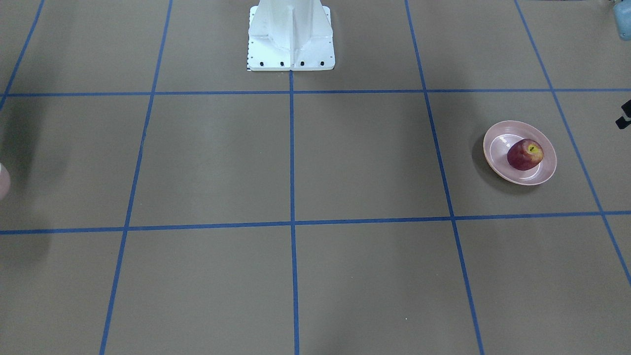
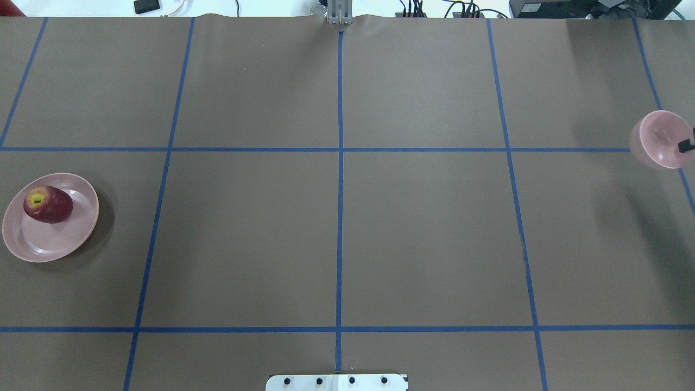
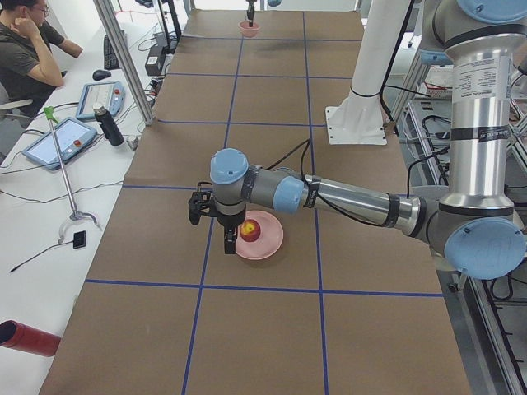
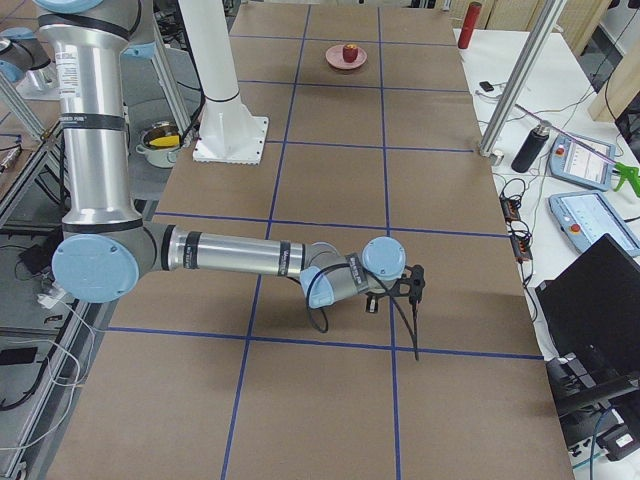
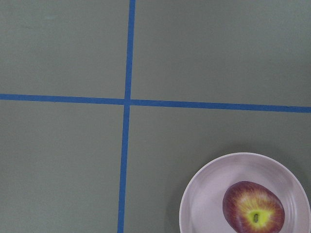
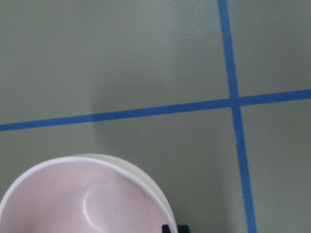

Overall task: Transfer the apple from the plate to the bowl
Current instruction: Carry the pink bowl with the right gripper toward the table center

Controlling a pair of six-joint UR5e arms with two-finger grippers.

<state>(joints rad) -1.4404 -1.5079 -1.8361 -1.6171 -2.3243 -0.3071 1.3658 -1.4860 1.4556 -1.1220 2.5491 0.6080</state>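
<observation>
Left gripper closure impossible to tell, right nearly closed: left gripper (image 3: 230, 243) hovering by plate (image 2: 32, 244), near apple (image 2: 48, 204), not holding it; right gripper (image 2: 687, 144) holding bowl (image 2: 657, 138). Apple loose on plate, stem patch up. Bowl empty, well apart across bench (image 2: 336, 228). Bowl picked up, apple not yet; left to do: grasp, carry across, release into bowl.

Both arms reaching out low, grippers pointing down.
My left arm (image 3: 346, 197) extends with the forearm near level and the wrist bent, so my left gripper (image 3: 230, 240) hangs fingers-down; jaw gap not readable. My right arm (image 4: 230, 252) is posed likewise, with my right gripper (image 4: 412, 285) off the wrist. Only two dark fingertips (image 6: 166, 228) show at its wrist view's bottom edge; closed on the bowl's rim.
</observation>
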